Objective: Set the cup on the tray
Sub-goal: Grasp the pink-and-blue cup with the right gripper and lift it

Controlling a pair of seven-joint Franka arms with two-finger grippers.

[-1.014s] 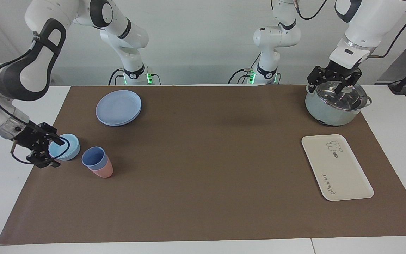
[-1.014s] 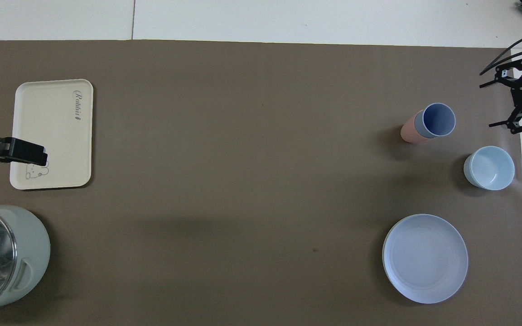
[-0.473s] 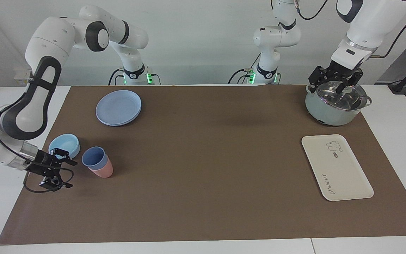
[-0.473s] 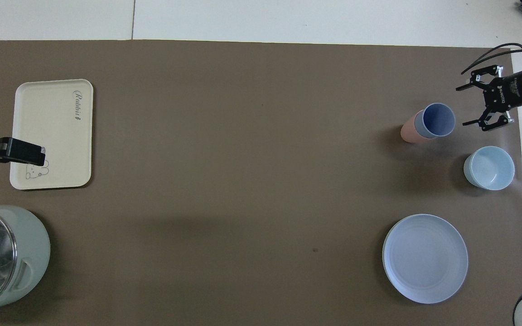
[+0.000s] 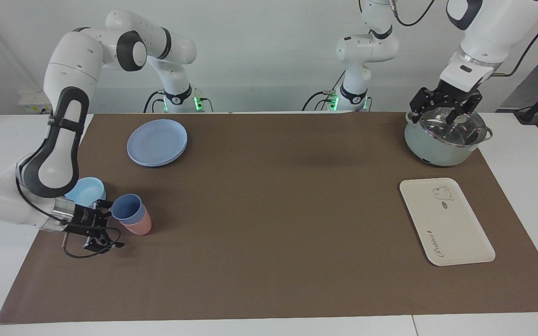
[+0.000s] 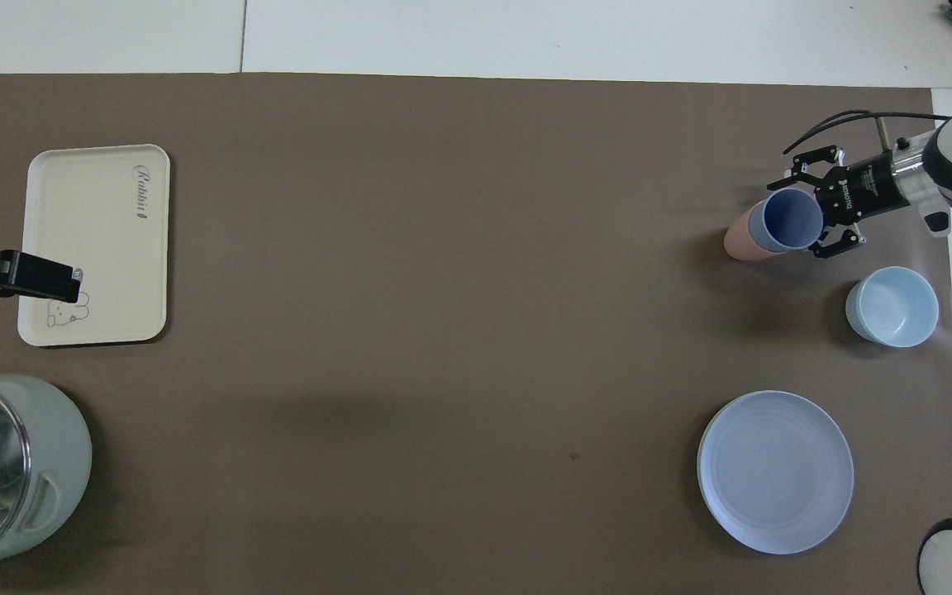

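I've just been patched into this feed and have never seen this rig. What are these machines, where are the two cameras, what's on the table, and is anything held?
These are two white robot arms, each ending in a two-finger gripper. One camera faces them across the table; the other looks down from above their end.

On the brown mat: a blue cup nested in a pink cup, a light-blue bowl beside them, blue plates nearer the robots, and at the other end a cream tray and a lidded pot.

The right gripper is low beside the cups, fingers open on either side of the blue cup; I cannot tell whether they touch it. Nothing is held. The left gripper waits open over the pot lid. The cup is not yet on the tray.
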